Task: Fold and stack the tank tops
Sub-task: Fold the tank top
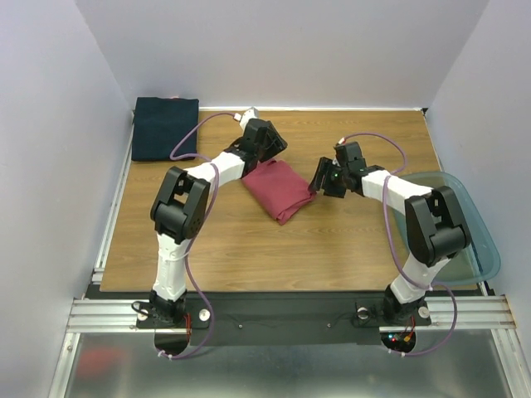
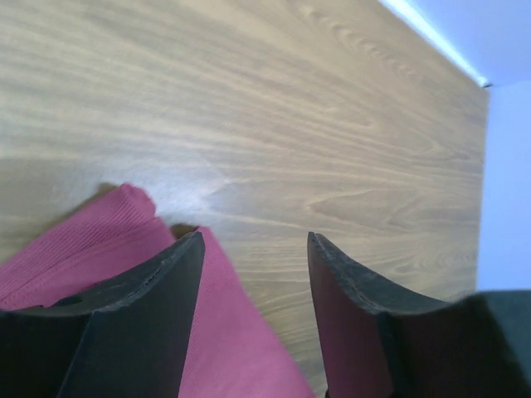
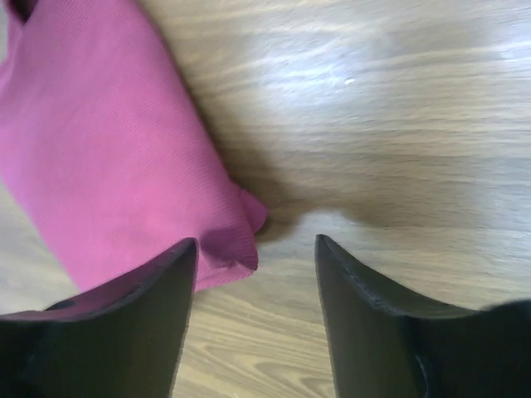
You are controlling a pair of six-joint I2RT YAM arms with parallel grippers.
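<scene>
The top camera is looking down from high behind the near edge over the whole table, while both wrist cameras are peering close past their own fingers, all three sharing the red top.

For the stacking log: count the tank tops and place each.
2. The navy tank top lies folded at the far-left corner of the table; the rose-red tank top lies folded mid-table. None seems hidden.
</scene>
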